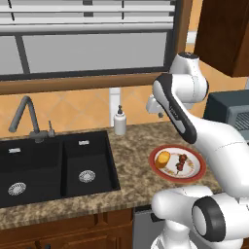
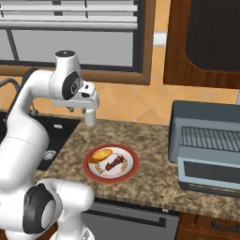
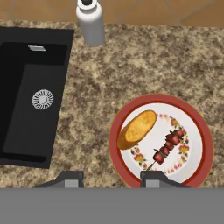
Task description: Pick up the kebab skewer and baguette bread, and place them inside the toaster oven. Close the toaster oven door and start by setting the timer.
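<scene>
Since the pincer (image 3: 111,179) hangs empty with tips moderately spread, shift it toward the kebab skewer (image 3: 167,148) on the plate (image 3: 205,140) below, beside the baguette bread (image 3: 137,129); straddle the stick crosswise, then descend.

You had flat, even light in all three views, bright enough to read every surface, with no visible lamp or single source. Shadows were almost missing: the plate (image 3: 199,131) cast none you could make out on the counter (image 3: 131,61), and the bottle (image 1: 119,121) had none either. The arm (image 1: 214,141) showed soft shading along its curves but no hard glare. The sink (image 1: 44,165) read as near-solid black, its detail lost apart from the drains. Edges looked slightly jagged and soft from low resolution. You had no focus falloff and no bending at the borders.
</scene>
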Robot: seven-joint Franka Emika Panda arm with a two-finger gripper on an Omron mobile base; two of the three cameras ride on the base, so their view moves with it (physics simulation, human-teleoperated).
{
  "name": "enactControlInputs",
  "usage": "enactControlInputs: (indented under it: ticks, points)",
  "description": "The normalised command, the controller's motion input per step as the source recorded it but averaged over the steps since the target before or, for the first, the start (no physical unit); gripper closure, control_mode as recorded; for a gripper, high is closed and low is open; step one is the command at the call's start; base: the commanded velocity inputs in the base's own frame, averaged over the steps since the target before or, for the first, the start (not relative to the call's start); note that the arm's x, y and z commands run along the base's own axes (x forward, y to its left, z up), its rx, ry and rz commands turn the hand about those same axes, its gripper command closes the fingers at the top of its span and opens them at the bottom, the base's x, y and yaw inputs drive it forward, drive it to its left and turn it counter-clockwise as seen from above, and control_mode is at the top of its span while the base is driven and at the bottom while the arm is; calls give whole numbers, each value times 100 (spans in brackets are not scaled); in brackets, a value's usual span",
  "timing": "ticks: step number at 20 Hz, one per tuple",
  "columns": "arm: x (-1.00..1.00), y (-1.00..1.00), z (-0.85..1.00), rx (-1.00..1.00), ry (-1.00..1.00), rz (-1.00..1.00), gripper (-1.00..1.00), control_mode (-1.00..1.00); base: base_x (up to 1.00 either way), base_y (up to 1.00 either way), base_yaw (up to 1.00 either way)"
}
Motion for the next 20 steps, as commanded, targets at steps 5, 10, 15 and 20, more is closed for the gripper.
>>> enactControlInputs:
  ticks: [5, 10, 15, 20]
  points:
    - [0, 0, 0, 0, 0, 0, -100, 100, -9, -2, 0]
    - [0, 0, 0, 0, 0, 0, -100, 100, -24, -88, 0]
    - [0, 0, 0, 0, 0, 0, -100, 100, -1, -76, -5]
    - [0, 0, 0, 0, 0, 0, -100, 100, 0, -44, -15]
